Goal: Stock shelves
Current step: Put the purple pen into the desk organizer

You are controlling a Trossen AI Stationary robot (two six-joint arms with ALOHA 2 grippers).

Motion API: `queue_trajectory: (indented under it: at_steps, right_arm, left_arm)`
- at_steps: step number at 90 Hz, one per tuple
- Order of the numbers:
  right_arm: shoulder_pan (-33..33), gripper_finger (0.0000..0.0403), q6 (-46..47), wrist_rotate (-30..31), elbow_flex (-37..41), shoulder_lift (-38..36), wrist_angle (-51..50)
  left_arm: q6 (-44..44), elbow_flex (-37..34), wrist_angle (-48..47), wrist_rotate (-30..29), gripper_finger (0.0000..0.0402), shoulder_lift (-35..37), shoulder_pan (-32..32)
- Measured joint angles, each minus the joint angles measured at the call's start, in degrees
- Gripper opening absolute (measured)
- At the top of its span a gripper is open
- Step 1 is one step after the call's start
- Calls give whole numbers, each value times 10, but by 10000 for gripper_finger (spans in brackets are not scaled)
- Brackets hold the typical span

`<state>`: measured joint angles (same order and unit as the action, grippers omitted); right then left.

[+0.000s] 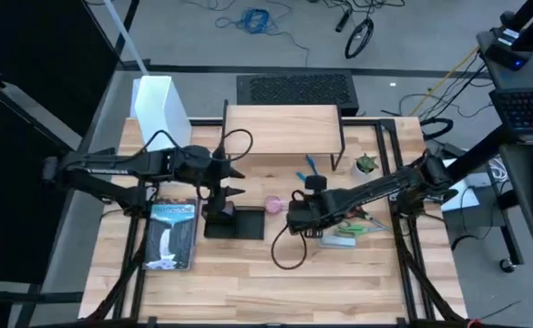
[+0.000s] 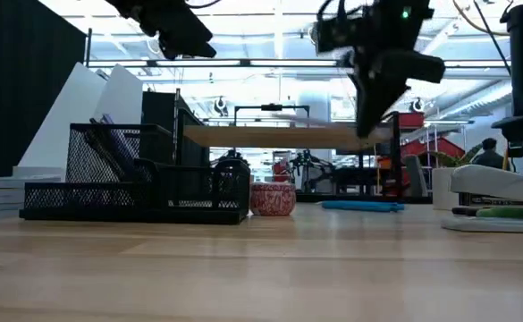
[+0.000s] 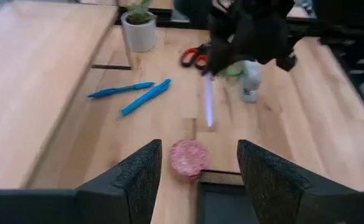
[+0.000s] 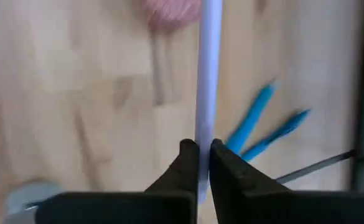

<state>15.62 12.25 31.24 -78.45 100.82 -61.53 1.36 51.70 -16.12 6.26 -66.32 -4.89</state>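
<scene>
**Right gripper holds a pale pen above the tabletop; riser sits at the back**

The right gripper [image 4: 198, 163] has its jaws clenched on a pale lilac pen [image 4: 208, 74], the shaft running straight out from between the fingertips. In the high view this gripper [image 1: 295, 211] is near the middle of the tabletop [image 1: 248, 282], in front of the shelves [image 1: 282, 129] — a low riser with a light-wood top on thin black legs, standing at the back edge. The left wrist view shows the same pen [image 3: 208, 102] hanging from the right gripper, clear of the wood.

The left gripper [image 1: 225, 189] hangs over the black mesh organizer [image 1: 232, 221], its jaws released and spread wide with nothing between them; its fingers [image 3: 135, 180] frame a small pink round container [image 3: 188, 157] that sits just beside the organizer's edge.

Two blue pens [image 3: 135, 94] lie close together on the tabletop in front of the riser. A small potted plant [image 1: 365, 164] stands beside the riser's right legs. Red-handled scissors [image 3: 193, 57] lie near the plant, and green items — too blurred to identify — sit by the right arm [image 1: 384, 187]. A book [image 1: 173, 235] lies flat left of the organizer, and a tall white file box [image 1: 161, 111] stands at the back left corner, beside the riser.
</scene>
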Motion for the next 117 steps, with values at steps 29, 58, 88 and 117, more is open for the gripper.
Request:
queue_trajectory:
  at_steps: [29, 58, 88, 117]
  right_arm:
    - [10, 0, -72, 79, -5, 0, 33]
    - [10, 0, -89, 80, -5, 0, 66]
    - [10, 0, -89, 80, -5, -1, 70]
    - [9, 0, -89, 81, -5, -1, 72]
  left_arm:
    - [87, 0, 126, 86, 196, -107, -7]
    - [102, 0, 205, 85, 196, -190, -7]
    - [98, 0, 246, 85, 195, -235, -6]
    - [62, 0, 246, 89, 64, -234, -6]
